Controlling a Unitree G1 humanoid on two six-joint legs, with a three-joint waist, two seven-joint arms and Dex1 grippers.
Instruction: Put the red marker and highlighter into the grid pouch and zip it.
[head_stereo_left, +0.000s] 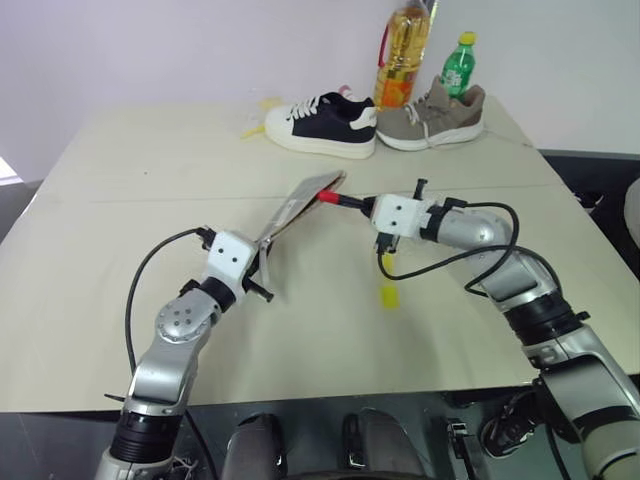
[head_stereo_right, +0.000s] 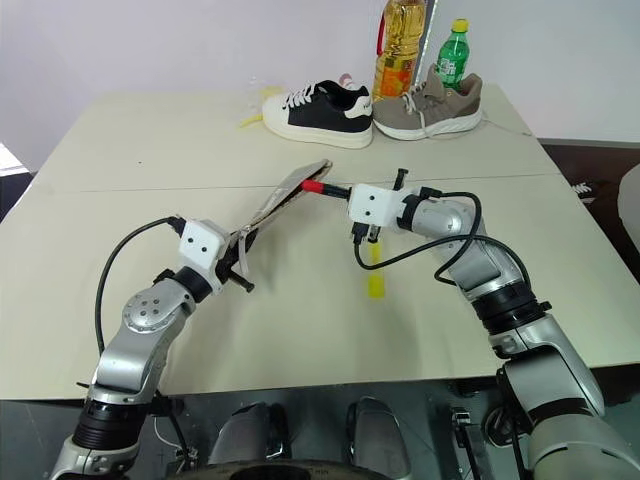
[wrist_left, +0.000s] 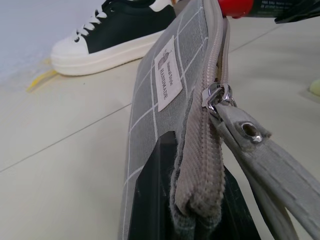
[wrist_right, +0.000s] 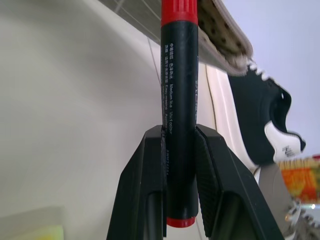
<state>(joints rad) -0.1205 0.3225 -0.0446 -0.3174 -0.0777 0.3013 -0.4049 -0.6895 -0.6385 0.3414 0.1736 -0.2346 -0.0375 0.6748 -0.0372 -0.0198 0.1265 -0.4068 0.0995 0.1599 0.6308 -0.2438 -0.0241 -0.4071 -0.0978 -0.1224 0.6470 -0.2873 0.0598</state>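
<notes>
Two shoes (head_stereo_left: 322, 125) and two bottles (head_stereo_left: 404, 50) are seen at the upper centre of a beige table (head_stereo_left: 120, 200), against a pale wall. The grid pouch (head_stereo_left: 300, 205) is clamped mid-frame by the left gripper (head_stereo_left: 262, 272). The red marker (head_stereo_left: 345, 200) is pinched by the right gripper (head_stereo_left: 368, 205), its tip at the pouch mouth. The highlighter (head_stereo_left: 388, 293) lies below, unobstructed.

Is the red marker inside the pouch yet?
Not fully. The right gripper grips the red marker, red tip at the grid pouch mouth; most of it is outside.
</notes>
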